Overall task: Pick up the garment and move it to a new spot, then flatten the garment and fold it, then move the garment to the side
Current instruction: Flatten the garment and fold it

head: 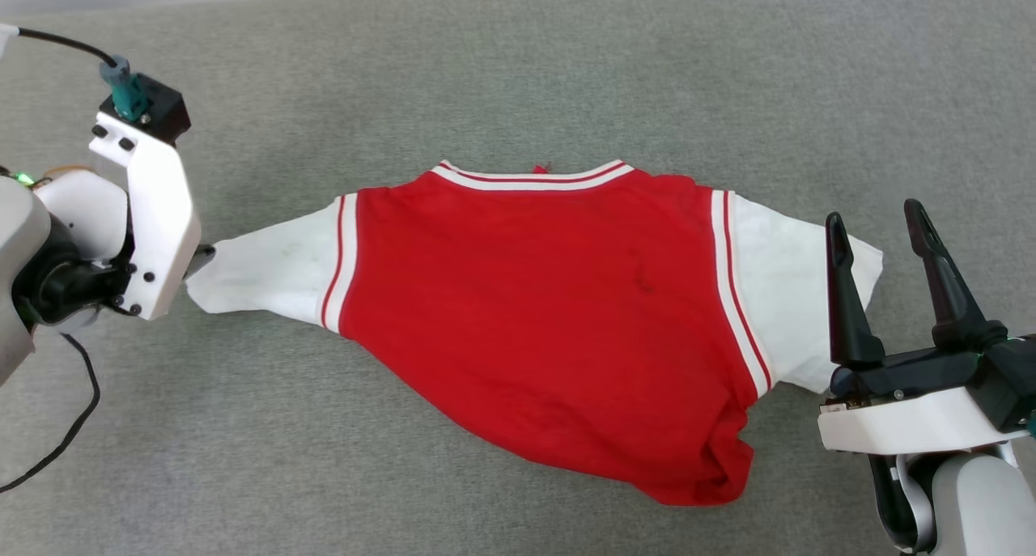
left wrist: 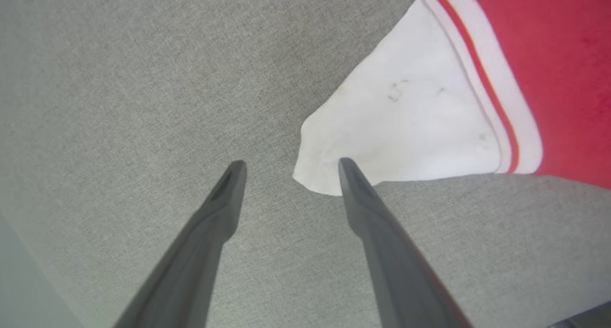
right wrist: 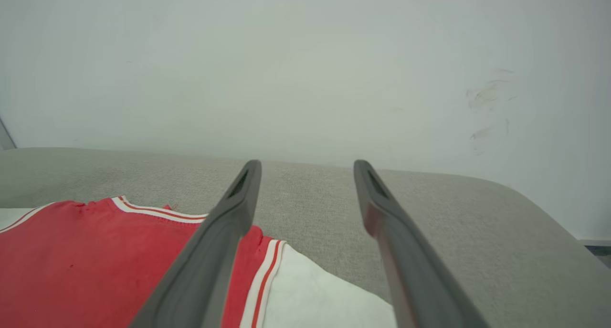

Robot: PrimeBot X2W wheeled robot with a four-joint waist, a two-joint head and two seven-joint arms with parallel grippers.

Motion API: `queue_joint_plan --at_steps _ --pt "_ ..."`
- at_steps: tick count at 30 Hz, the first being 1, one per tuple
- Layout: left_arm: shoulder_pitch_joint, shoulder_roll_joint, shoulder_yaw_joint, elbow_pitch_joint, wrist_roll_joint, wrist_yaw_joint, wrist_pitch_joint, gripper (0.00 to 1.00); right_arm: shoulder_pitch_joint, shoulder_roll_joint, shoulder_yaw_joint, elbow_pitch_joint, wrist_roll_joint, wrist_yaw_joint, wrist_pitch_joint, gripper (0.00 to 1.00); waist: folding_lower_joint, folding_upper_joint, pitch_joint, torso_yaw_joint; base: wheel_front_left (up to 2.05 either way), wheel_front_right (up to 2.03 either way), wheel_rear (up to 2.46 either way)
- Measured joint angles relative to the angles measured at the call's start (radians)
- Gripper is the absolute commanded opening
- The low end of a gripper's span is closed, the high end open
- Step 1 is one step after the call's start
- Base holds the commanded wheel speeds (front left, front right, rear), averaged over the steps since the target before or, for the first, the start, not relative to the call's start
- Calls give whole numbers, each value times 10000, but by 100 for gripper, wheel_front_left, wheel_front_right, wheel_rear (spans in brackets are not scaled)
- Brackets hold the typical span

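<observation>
On the counter [head: 518, 62]: the garment [head: 550, 313] lies spread out on the grey fabric top, collar [head: 530, 176] toward the far edge, plain red side up.
Garment's lie: mostly flat, slanting a little. The lower hem is bunched and turned under at the corner nearest the robot's right [head: 720, 467].
Sleeve on the robot's left [head: 267, 269]: white, stretched out to a point. The left wrist view shows faint dark marks on it [left wrist: 396, 127].
Sleeve on the robot's right [head: 801, 289]: white and flat, with red-and-white striped trim where it meets the red body.
Left gripper [left wrist: 291, 162]: fingers spread wide with the tip of the white sleeve partly between them. One fingertip [left wrist: 344, 162] overlaps the tip of the sleeve in the left wrist view; whether it touches the cloth I cannot tell. In the head view its white wrist housing covers most of it, just beside the sleeve's end [head: 202, 256].
Right gripper [head: 874, 212]: fingers wide apart and holding nothing, raised over the outer edge of the right sleeve. The right wrist view looks along them [right wrist: 307, 163] toward the counter's far edge.
Behind: a pale wall [right wrist: 305, 56] with a few dark scuffs.
</observation>
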Motion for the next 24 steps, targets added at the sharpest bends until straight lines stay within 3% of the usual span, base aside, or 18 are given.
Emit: queue_joint_plan --at_steps 6,14,16,24 --pt "477 -40 -86 242 -123 257 35 100 -27 2 35 -36 36 0 0 100 0 0 275 -291 0 0 0" --pt "788 -167 -136 709 29 184 19 100 -142 8 8 8 48 0 0 100 0 0 565 -540 0 0 0" --pt "821 -240 -111 848 -2 151 -88 1 -143 10 -13 54 44 0 -2 100 0 0 535 -527 0 0 0" --pt "954 -420 63 882 -134 -146 -734 0 -169 -219 -328 54 -73 0 -2 100 0 0 56 -302 0 0 0"
